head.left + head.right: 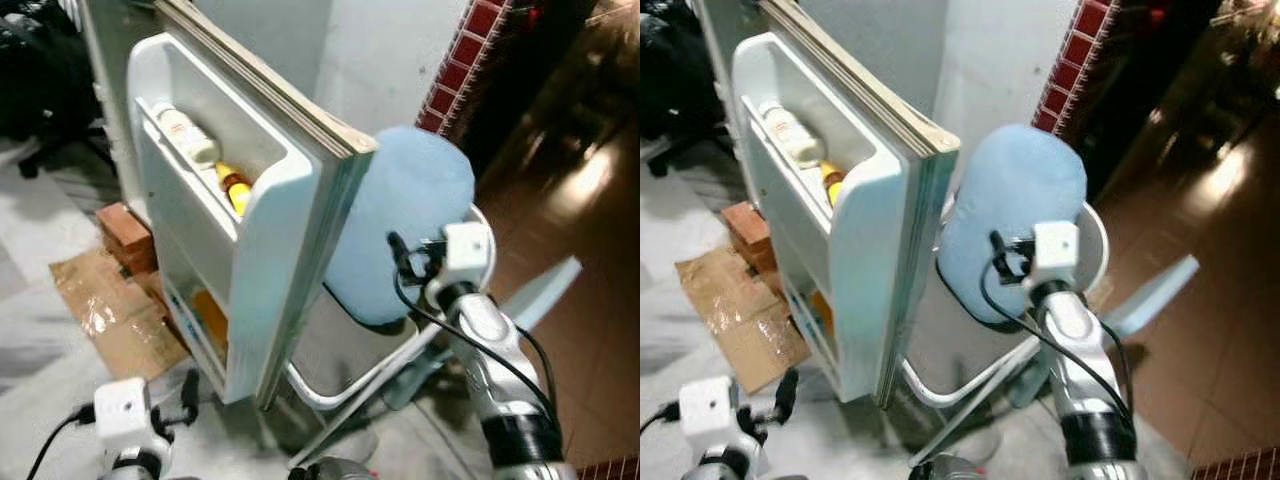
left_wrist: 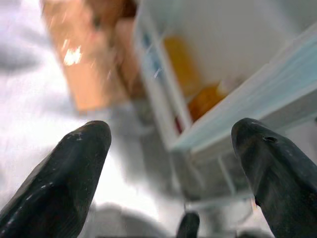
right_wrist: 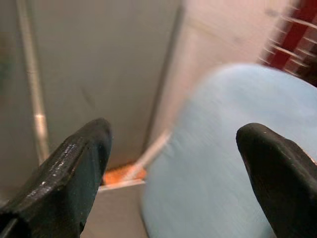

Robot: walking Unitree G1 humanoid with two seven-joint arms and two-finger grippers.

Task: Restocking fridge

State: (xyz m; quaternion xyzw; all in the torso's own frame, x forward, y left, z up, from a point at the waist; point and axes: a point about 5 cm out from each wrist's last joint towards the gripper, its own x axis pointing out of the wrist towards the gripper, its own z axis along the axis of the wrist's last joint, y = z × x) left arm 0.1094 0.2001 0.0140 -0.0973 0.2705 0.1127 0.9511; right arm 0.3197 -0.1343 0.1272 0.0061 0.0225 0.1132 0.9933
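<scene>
The fridge door (image 1: 290, 260) stands open, edge-on to me, white inside with shelves. Its upper shelf holds a white bottle (image 1: 185, 135) and a yellow bottle (image 1: 235, 188) with a brown cap; an orange item (image 1: 210, 318) sits in the lower shelf. My left gripper (image 2: 173, 163) is low, just in front of the door's bottom corner, open with nothing between its fingers. My right gripper (image 3: 173, 168) is raised behind the door's outer side, against a light blue cushion on a grey chair (image 1: 410, 210), also open and holding nothing.
The chair's white tube frame (image 1: 350, 385) runs under the door's edge. A red brick (image 1: 125, 228) and flattened cardboard (image 1: 110, 310) lie on the pale floor at the left. A red-tiled wall corner (image 1: 460, 60) and dark glossy floor lie to the right.
</scene>
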